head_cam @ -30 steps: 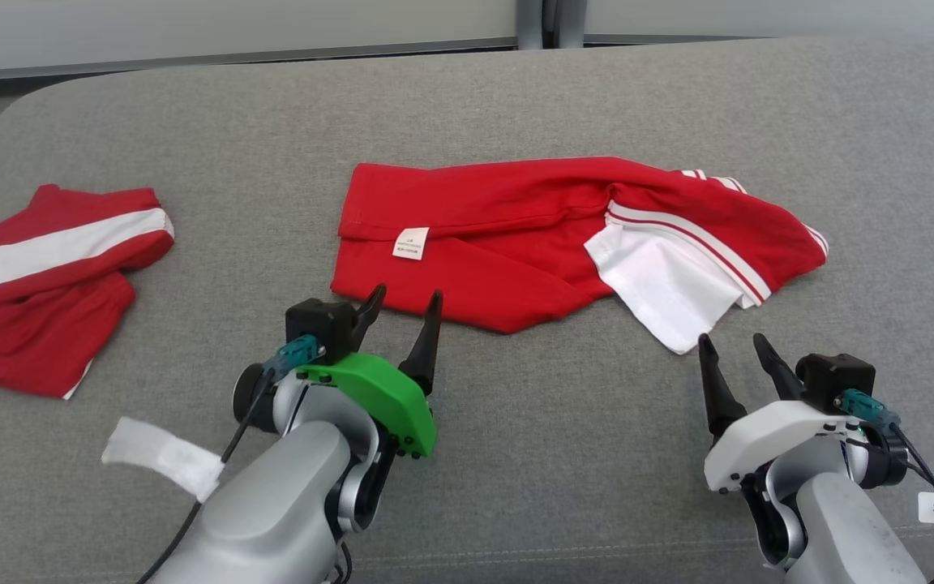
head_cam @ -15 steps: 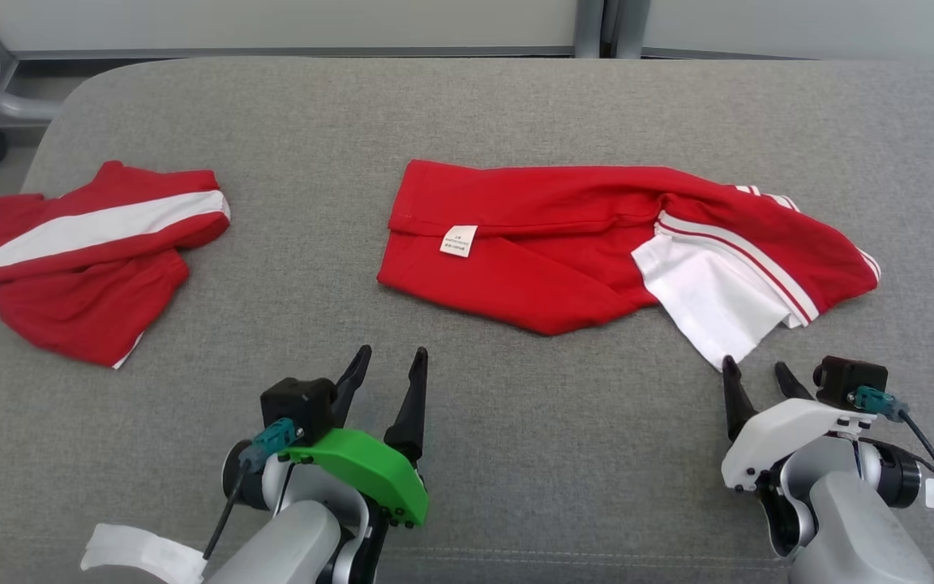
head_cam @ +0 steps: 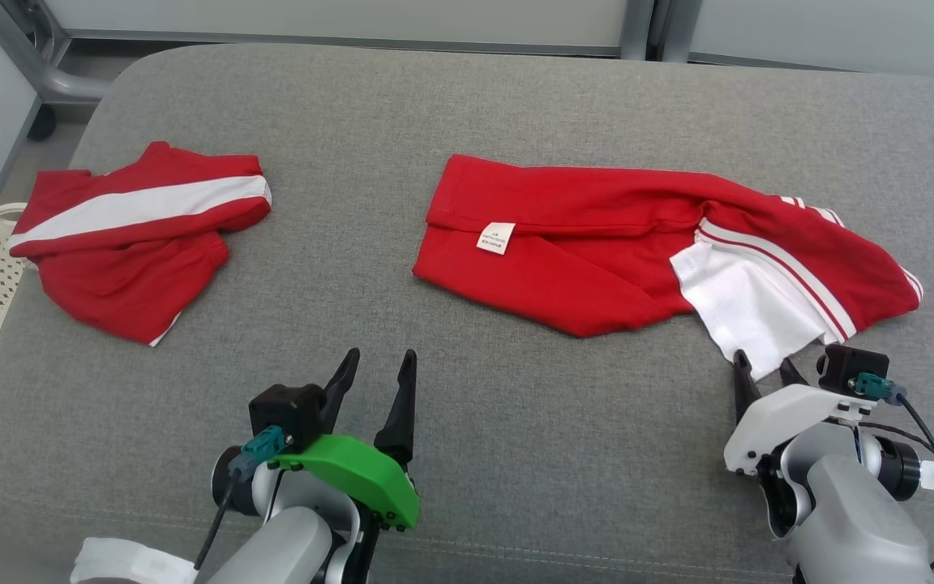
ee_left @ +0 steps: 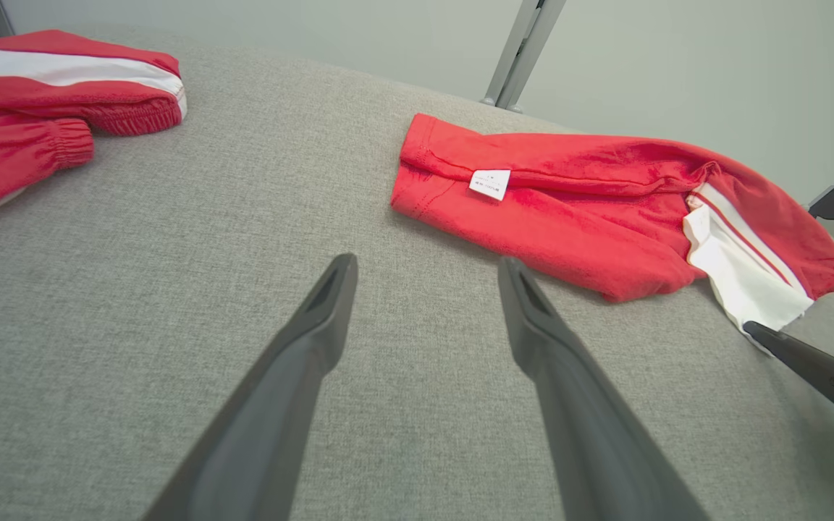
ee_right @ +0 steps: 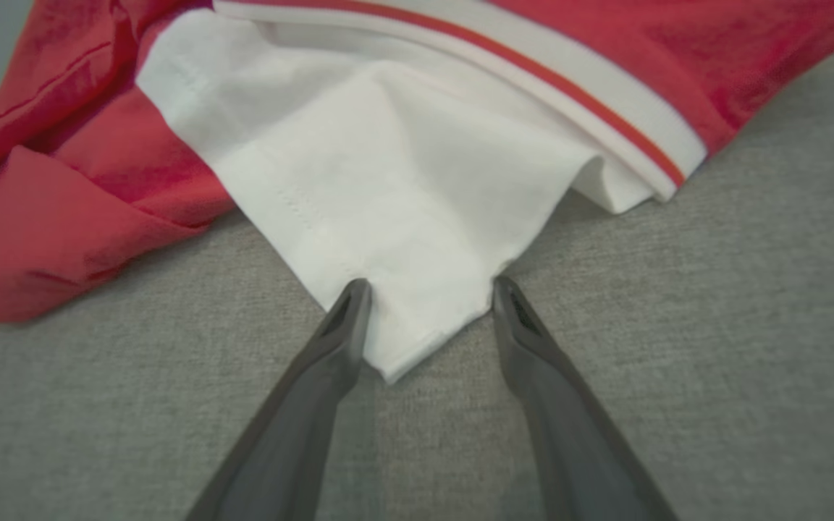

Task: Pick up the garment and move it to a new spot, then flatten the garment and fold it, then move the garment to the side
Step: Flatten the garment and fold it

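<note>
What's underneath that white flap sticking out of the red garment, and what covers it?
The white flap lies on the grey cushion. The striped hem of the red garment covers its upper part, hiding where it joins. The right gripper, open, flanks its tip.

The right gripper (ee_right: 429,289), its two dark fingers (ee_right: 301,405) spread apart, hangs low over a grey cushion (ee_right: 714,325) with a fingertip on either side of the pointed white corner (ee_right: 417,340) of a red garment (ee_right: 77,210). The corner lies flat between the jaws, not pinched. Behind it runs a white band with a thin red stripe (ee_right: 533,79); rumpled red cloth fills the left.
</note>
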Available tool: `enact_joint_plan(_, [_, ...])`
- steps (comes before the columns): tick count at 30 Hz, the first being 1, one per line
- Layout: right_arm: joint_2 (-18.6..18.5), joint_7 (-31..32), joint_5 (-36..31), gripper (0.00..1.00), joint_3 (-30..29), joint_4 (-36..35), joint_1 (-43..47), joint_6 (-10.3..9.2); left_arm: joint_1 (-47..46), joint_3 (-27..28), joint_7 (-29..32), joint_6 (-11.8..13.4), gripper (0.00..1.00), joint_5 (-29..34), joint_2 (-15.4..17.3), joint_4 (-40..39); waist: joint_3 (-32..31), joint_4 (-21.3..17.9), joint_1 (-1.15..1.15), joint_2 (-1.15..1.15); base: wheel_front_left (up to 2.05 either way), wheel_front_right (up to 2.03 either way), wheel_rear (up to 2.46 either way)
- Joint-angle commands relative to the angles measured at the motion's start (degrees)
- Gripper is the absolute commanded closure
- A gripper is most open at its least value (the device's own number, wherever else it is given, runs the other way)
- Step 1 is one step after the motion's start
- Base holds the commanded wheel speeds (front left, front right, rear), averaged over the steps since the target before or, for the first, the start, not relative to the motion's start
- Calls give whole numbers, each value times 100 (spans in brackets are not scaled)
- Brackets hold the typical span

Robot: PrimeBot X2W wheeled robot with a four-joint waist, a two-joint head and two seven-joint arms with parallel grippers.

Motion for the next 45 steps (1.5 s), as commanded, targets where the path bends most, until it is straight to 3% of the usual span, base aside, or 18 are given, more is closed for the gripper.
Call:
enact_joint_plan(1, [54,26,42,86,62,174,47,6,85,21,-4,-33,0,46,44,-15,-14,0,0,0,0,0,0])
enact_joint_plan(2, [54,-5,59,100,78,235,28,6,108,27,-4,-26,0,50,50,-10,-24,-7,0,0,0,0,0])
enact_joint_plan(12, [-140,-230,-205,100,-274,296,148,-3,296,82,-4,17,0,97,61,-40,-170,-361,0,0,0,0,0])
enact_joint_plan(31, [-554,503,-212,100,-403,-746,744,-2,241,76,21,37,0,75,109,-89,-77,-756,0,0,0,0,0])
enact_joint_plan(32, [-546,532,-215,81,-399,-790,750,-2,229,79,22,31,0,66,108,-89,-62,-759,0,0,0,0,0])
enact_joint_plan(33, [-534,565,-218,52,-389,-831,761,-2,210,84,28,22,0,55,108,-81,-48,-762,0,0,0,0,0])
enact_joint_plan(34, [-520,593,-222,0,-384,-874,770,-2,178,92,40,-3,0,32,94,-70,-32,-767,0,0,0,0,0])
enact_joint_plan(43, [-567,699,-214,0,-487,-1459,974,0,-320,289,293,-246,0,-333,-145,250,78,-936,0,0,0,0,0])
enact_joint_plan(45, [-573,713,-256,0,-591,-1889,1101,0,-707,522,524,-356,0,-658,-315,618,150,-1113,0,0,0,0,0])
